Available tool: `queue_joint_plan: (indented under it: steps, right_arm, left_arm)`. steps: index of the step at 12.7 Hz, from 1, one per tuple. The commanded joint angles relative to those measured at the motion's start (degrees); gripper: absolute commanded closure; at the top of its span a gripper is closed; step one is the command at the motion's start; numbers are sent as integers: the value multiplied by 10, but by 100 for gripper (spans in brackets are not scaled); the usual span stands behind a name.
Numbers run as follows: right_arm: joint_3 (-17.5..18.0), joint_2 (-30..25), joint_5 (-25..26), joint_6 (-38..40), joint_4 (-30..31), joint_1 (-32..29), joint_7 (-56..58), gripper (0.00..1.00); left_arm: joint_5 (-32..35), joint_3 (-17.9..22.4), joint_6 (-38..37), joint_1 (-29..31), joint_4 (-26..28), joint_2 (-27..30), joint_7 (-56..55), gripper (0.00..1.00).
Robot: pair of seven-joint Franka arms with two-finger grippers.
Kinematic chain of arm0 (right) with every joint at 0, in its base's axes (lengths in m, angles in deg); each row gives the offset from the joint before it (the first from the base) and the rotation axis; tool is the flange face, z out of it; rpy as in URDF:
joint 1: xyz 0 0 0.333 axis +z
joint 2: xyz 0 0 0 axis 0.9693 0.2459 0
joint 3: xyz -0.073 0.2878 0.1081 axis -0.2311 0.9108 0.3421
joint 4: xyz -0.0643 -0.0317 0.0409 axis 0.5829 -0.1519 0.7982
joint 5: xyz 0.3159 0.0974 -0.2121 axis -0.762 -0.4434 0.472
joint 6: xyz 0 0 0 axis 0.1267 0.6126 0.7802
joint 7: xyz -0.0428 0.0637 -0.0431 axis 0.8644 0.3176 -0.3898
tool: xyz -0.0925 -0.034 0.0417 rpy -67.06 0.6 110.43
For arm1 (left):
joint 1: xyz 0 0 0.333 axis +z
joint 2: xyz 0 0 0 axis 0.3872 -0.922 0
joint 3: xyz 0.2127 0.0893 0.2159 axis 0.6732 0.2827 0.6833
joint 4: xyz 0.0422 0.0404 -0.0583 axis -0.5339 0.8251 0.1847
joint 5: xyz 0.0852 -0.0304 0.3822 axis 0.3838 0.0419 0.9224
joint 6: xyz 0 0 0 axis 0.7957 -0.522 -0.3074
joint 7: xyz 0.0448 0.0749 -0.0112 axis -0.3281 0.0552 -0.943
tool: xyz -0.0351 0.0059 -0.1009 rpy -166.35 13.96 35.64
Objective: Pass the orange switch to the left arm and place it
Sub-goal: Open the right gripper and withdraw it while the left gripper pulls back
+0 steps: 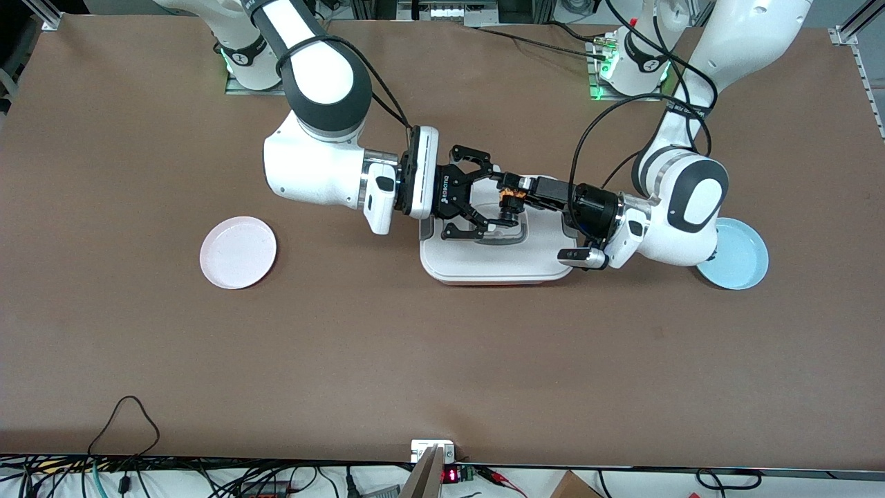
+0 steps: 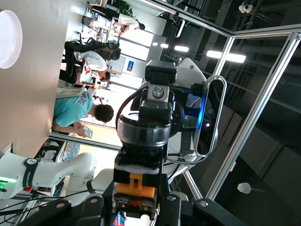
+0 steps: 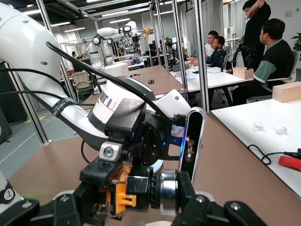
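The orange switch (image 1: 511,200) hangs in the air over the lid of the white box (image 1: 498,266), held from both ends of the table. My right gripper (image 1: 499,202) reaches in from the right arm's end and is shut on it, one finger at each end of the switch (image 3: 123,190). My left gripper (image 1: 520,192) comes from the left arm's end and is shut on the orange part of the switch (image 2: 135,186). In the right wrist view the left gripper's black fingers (image 3: 101,172) clamp that orange end.
A pink plate (image 1: 238,252) lies toward the right arm's end of the table. A light blue plate (image 1: 743,259) lies under the left arm's elbow. Cables and a small device sit along the table edge nearest the front camera.
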Motion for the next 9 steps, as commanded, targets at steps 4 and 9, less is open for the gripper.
queue_joint_plan:
  steps: [4, 9]
  right_arm:
    - [-1, 0, -11, -1, -6, -6, 5, 100]
    - [-2, -4, -7, 2, -6, -19, 0, 0]
  left_arm:
    - [-17, 5, -9, 0, 8, 6, 4, 100]
    - [-17, 13, -9, -1, 6, 6, 4, 100]
